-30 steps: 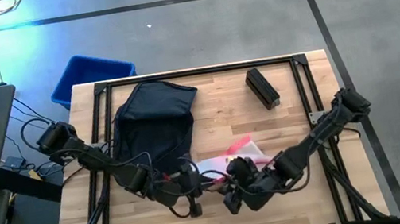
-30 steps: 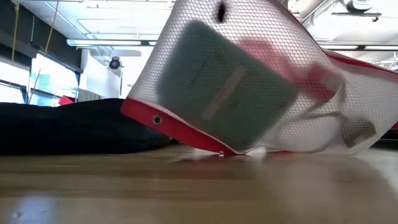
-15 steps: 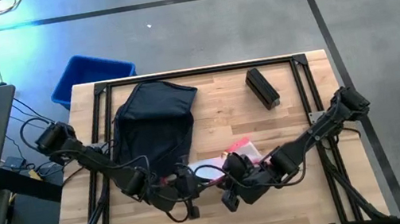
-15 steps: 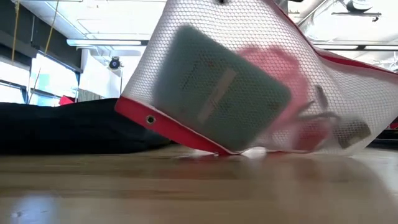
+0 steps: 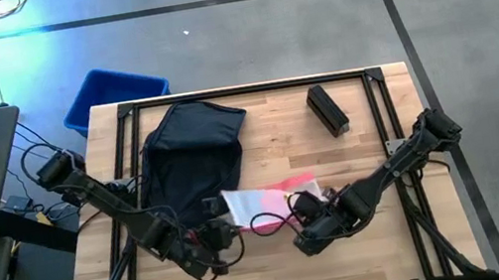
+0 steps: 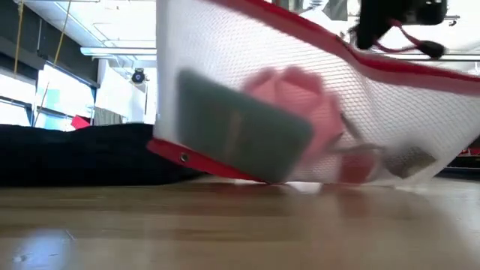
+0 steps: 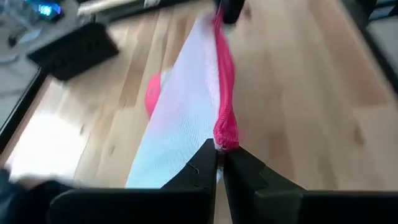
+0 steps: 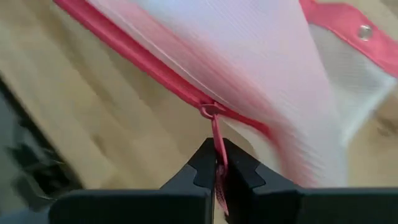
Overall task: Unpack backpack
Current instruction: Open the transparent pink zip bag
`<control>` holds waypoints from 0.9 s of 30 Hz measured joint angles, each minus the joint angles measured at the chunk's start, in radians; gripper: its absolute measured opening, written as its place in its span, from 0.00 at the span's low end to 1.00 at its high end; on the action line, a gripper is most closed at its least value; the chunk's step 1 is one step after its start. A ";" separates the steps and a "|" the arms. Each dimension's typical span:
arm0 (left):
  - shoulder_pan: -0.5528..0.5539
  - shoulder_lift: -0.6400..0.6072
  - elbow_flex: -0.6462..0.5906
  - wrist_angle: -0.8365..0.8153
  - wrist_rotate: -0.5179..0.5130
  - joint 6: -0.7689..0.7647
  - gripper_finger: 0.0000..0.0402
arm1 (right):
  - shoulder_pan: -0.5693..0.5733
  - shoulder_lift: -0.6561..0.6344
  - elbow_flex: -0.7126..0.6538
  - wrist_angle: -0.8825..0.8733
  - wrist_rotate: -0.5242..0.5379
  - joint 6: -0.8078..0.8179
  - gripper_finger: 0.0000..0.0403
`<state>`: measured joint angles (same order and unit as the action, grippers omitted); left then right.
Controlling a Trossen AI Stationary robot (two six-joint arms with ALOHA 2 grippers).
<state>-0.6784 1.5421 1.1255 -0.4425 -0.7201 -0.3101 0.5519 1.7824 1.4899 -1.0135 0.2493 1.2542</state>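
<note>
The dark navy backpack [image 5: 194, 154] lies flat on the table at the far left. In front of it is a white mesh pouch [image 5: 261, 201] with red trim, holding a grey-green flat thing [image 6: 240, 135] and a pink thing [image 6: 300, 97]. My left gripper [image 5: 220, 237] is shut on the pouch's red edge. My right gripper [image 5: 305, 224] is shut on the pouch's red zipper pull. The pouch is stretched between them, with its lower edge [image 6: 225, 166] on the wood. My left gripper pinches the pouch's red trimmed edge [image 7: 222, 138] at one end between its two fingers [image 7: 202, 163]. That edge runs away from the fingers in a straight line. My right gripper pinches the red pull tab [image 8: 216, 142] that hangs from the zipper slider [image 8: 208, 111] between its fingers [image 8: 239, 167]. The tab runs straight from slider to fingers, drawn taut.
A small black box [image 5: 327, 110] lies at the far right of the table. A blue bin [image 5: 112, 93] stands on the floor beyond the table's far left corner. A black frame [image 5: 252, 89] runs along the table's edges.
My right gripper has shut on the zipper pull and drawn a little toward the table's right. My left gripper has pulled toward the left with the red edge. The pouch has turned and been stretched out between them, and its contents have slid lower.
</note>
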 joint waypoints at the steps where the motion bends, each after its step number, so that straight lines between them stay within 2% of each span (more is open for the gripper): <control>1: -0.003 0.000 0.000 -0.039 0.003 -0.026 0.00 | 0.001 0.000 0.000 -0.033 -0.009 -0.008 0.00; 6: -0.023 0.008 -0.003 -0.166 0.008 -0.121 0.00 | -0.001 -0.006 -0.069 -0.081 -0.065 -0.041 0.00; 12: -0.056 0.006 -0.075 -0.133 0.035 -0.231 0.00 | 0.000 -0.010 -0.250 0.014 -0.198 -0.026 0.00; 18: -0.086 0.007 -0.150 -0.029 0.075 -0.308 0.00 | 0.001 -0.010 -0.335 0.013 -0.201 0.047 0.00; 22: -0.089 0.007 -0.151 -0.031 0.076 -0.385 0.01 | 0.000 -0.010 -0.340 0.017 -0.198 0.048 0.00; 27: -0.082 0.007 -0.151 -0.066 0.149 -0.396 0.09 | 0.000 -0.010 -0.341 0.005 -0.201 0.048 0.01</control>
<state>-0.7599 1.5494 0.9742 -0.5088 -0.5714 -0.7065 0.5522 1.7721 1.1488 -1.0088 0.0483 1.3017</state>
